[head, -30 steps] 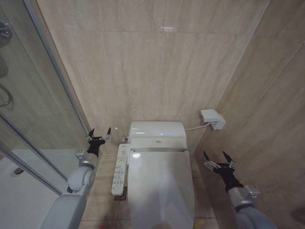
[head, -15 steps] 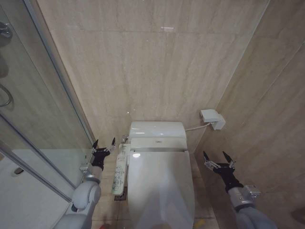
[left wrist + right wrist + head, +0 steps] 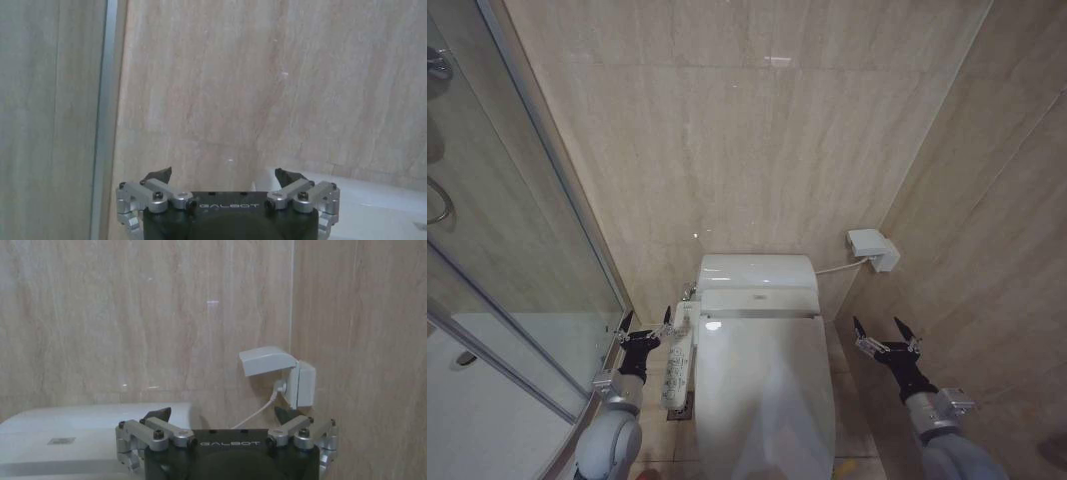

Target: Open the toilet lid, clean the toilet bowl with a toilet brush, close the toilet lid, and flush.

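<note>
Toilet lid (image 3: 762,400) — glossy white, shut flat over toilet bowl; button panel on left.

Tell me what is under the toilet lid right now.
The toilet lid lies shut, so the seat and bowl beneath are covered and cannot be seen. The button panel sticks out beside it, with the open left gripper close by.

- The toilet lid (image 3: 765,400) lies shut, so it hides the bowl, and its near end runs off the head view's bottom edge.
- The buttons on the side panel (image 3: 681,357) are too small to read.
- In the left wrist view, the left gripper (image 3: 223,176) has its body cut off by the bottom edge.
- The right gripper (image 3: 222,414) is cropped likewise.
</note>
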